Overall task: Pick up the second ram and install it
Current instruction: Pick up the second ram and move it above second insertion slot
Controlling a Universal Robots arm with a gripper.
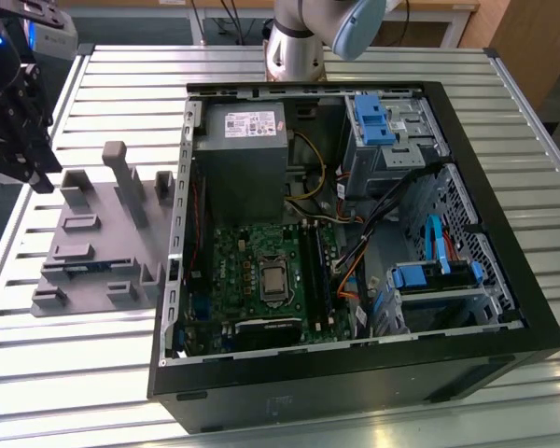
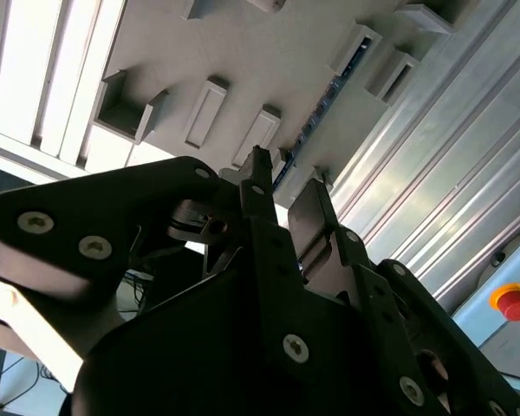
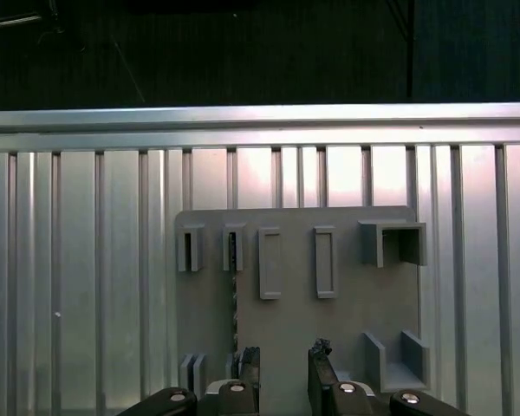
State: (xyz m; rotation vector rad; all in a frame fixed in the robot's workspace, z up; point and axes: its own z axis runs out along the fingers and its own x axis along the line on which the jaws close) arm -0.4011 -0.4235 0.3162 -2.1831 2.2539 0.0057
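We see the black two-finger pincer (image 1: 30, 149) hanging open with nothing held, up above the exterior view's left edge of the grey plastic fixture tray with upright posts (image 1: 103, 245). The thin dark green-blue memory stick (image 1: 82, 267) sits in the tray's slotted holders, apart from the pincer. In the first wrist view the memory stick (image 3: 234, 299) runs just beside one finger (image 3: 248, 362), outside the pincer (image 3: 283, 357) gap. An open black computer case (image 1: 261, 411) sits beside the tray on the ribbed aluminium table (image 1: 75, 373).
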